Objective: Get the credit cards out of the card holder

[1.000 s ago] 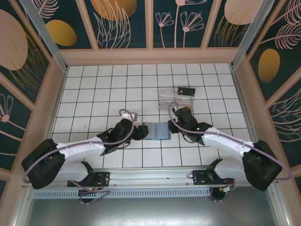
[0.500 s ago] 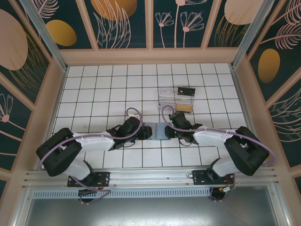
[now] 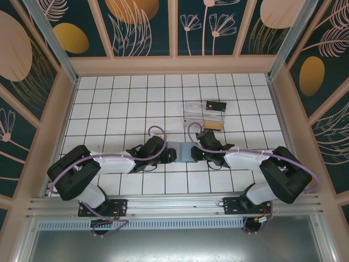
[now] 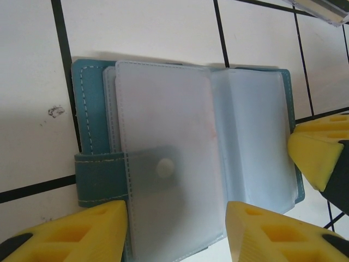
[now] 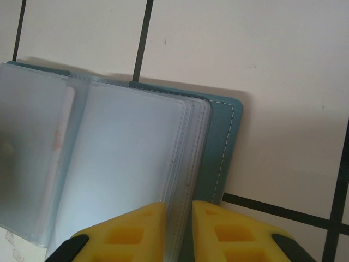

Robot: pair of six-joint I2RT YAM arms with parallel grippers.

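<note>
The card holder (image 3: pixel 182 151) lies open on the white tiles, a teal cover with frosted clear sleeves (image 4: pixel 163 136) and a snap strap (image 4: pixel 103 177). A faint pink tint shows through one sleeve (image 5: pixel 57 136); the credit cards themselves I cannot make out. My left gripper (image 4: pixel 174 234) is open at the holder's left half (image 3: pixel 169 154), its yellow fingers standing on either side of the left sleeve page. My right gripper (image 5: pixel 179 234) is shut on the edge of the right-hand sleeve stack (image 5: pixel 188 142), at the holder's right side (image 3: pixel 195 153). Its yellow fingertip (image 4: pixel 316 153) shows in the left wrist view.
A clear plastic box (image 3: pixel 203 111) stands one tile behind the holder, with a small black card (image 3: pixel 216 105) on its far right corner and something brown (image 3: pixel 215 125) at its near right. Wooden walls ring the tiled floor.
Both arms have stretched in low toward the holder from either side. The left jaws have narrowed a little around the left page. The right grip has stayed the same.
</note>
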